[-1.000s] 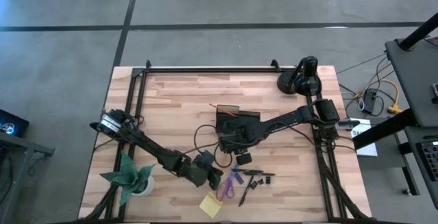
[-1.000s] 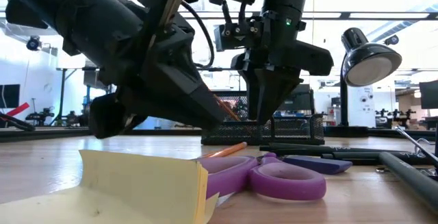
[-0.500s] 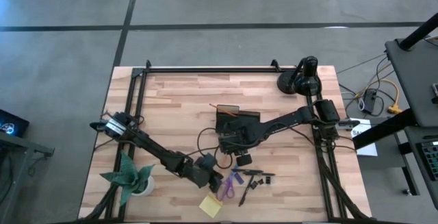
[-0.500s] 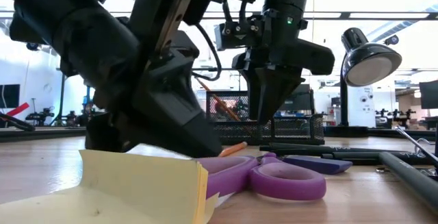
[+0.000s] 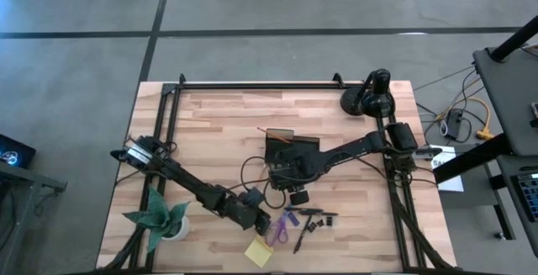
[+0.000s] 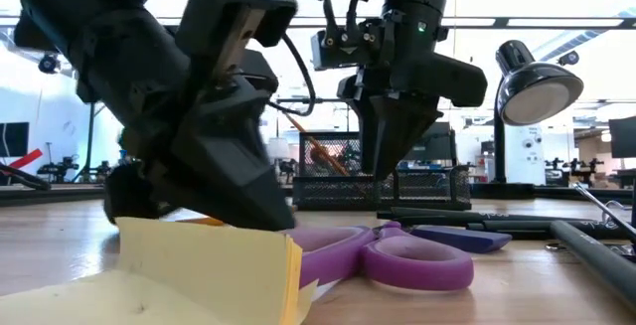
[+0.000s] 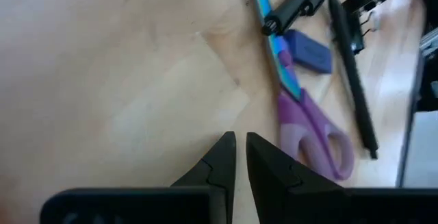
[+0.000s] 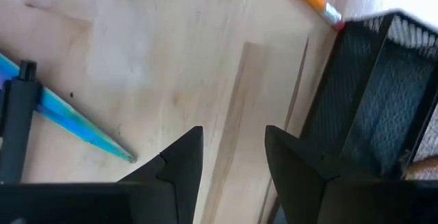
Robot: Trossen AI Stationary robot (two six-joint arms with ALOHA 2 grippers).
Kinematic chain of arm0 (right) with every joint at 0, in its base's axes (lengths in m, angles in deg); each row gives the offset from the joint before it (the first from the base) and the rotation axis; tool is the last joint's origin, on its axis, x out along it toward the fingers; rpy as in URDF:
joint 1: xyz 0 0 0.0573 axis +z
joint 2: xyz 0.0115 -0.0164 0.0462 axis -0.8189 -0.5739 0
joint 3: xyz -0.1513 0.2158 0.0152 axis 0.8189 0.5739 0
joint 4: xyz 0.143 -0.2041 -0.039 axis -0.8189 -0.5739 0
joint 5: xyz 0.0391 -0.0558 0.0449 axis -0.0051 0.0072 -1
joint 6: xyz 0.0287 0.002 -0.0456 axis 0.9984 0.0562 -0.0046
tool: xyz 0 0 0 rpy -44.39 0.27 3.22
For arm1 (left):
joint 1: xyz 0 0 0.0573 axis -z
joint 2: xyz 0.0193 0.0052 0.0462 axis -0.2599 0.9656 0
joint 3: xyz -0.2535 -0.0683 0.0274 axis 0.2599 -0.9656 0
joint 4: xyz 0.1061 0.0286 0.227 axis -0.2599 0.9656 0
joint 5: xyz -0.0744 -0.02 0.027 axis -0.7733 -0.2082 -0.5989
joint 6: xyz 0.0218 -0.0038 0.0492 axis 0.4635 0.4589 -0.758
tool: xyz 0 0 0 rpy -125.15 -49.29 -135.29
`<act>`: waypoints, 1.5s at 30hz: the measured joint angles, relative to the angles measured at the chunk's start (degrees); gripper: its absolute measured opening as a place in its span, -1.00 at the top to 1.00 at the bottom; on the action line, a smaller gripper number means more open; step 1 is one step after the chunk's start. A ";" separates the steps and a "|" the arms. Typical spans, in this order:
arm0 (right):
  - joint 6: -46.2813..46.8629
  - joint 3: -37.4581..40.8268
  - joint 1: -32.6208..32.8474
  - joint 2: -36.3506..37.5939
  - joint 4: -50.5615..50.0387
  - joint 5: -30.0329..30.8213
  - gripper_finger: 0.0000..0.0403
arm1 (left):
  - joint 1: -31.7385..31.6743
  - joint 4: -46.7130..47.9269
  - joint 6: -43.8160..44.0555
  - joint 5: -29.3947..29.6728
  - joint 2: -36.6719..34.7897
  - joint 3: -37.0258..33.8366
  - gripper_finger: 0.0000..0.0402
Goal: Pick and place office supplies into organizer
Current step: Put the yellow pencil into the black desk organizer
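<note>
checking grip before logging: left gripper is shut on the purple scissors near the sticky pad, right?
Not quite. The left gripper is shut, but on nothing: the left wrist view shows its fingers closed over bare table, with the scissors lying beside them, untouched. It is near the sticky pad.

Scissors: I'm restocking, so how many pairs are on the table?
1: purple-handled scissors lie beside the yellow sticky-note pad, near the left gripper; others could be hidden behind the arms.

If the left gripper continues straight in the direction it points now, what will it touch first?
Most likely bare table. The left gripper, nearly shut, points at wood; the purple-handled scissors lie off to one side of that line. Depth is unclear.
</note>
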 joint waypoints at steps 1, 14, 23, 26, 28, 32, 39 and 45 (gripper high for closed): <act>-0.59 0.00 0.20 0.00 0.66 0.05 0.26 | 0.00 2.51 0.04 0.03 -1.02 0.06 0.88; -12.07 0.00 0.18 1.51 14.58 3.90 0.26 | 0.98 36.19 11.71 11.53 -18.08 -1.96 0.88; -31.59 -0.07 -1.21 -1.98 23.39 -2.03 0.28 | 1.07 28.95 11.54 8.03 -14.39 -1.36 0.88; -33.73 0.07 -1.49 -3.13 22.55 -1.96 0.30 | 1.08 26.95 11.63 6.47 -14.03 -1.44 0.88; -32.23 0.07 -1.71 -3.12 22.45 -1.66 0.32 | 1.34 27.20 12.27 6.15 -13.99 -1.49 0.88; -29.06 0.02 -2.13 -2.90 22.82 -1.66 0.34 | 1.87 26.94 14.64 4.31 -13.99 -1.63 0.88; -36.51 0.04 -4.00 -2.93 26.89 -7.46 0.34 | 2.25 26.82 16.73 2.63 -13.33 -2.01 0.88; -38.80 0.00 -4.63 -4.12 27.23 -9.19 0.34 | 2.27 19.09 20.81 2.20 -10.45 -1.96 0.88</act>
